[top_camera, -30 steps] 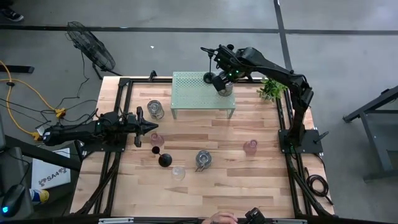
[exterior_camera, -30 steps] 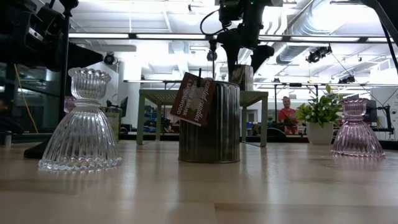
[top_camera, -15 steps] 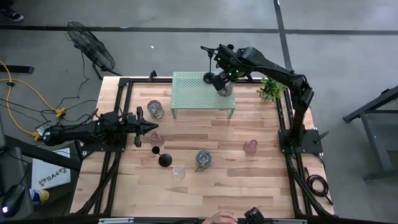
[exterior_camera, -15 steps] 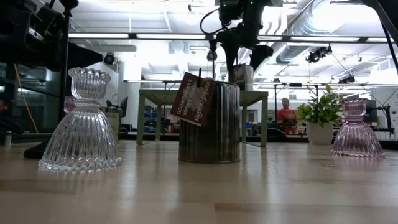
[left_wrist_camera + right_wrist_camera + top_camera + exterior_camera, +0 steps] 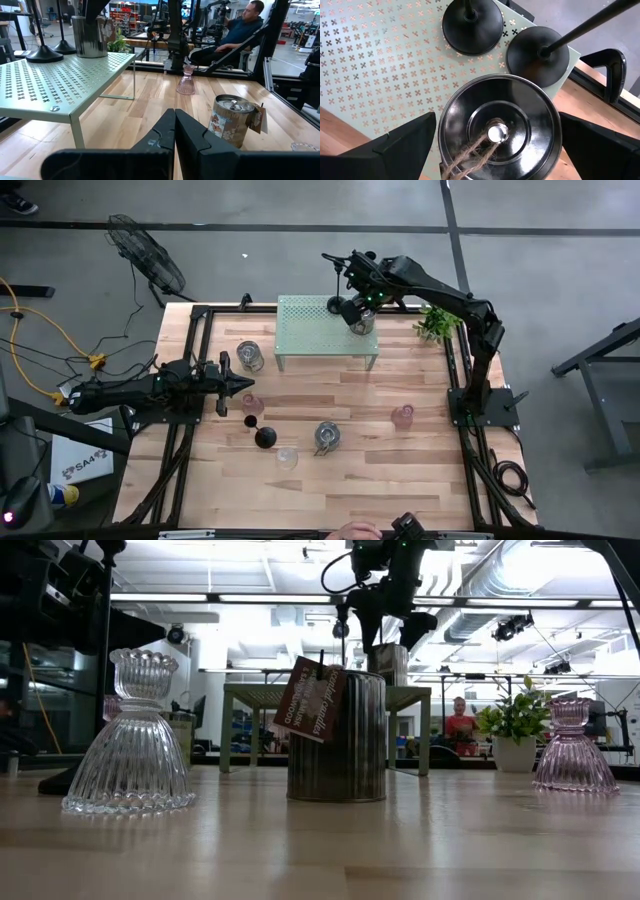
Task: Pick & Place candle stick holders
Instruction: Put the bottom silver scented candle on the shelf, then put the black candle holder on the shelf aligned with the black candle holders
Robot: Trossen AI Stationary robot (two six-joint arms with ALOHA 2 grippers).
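Overhead, I see my right gripper (image 5: 352, 313) spread wide around a silvery jar (image 5: 499, 129) on the green shelf (image 5: 310, 330), beside two black candlesticks (image 5: 472, 24). My left gripper (image 5: 174, 131) rests shut, holding nothing.

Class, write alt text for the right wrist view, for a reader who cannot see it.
Looking straight down, the open right gripper straddles a silvery jar with twine at its centre, standing on the pale green perforated shelf. Two black candlestick bases stand just beyond the jar on the same shelf.
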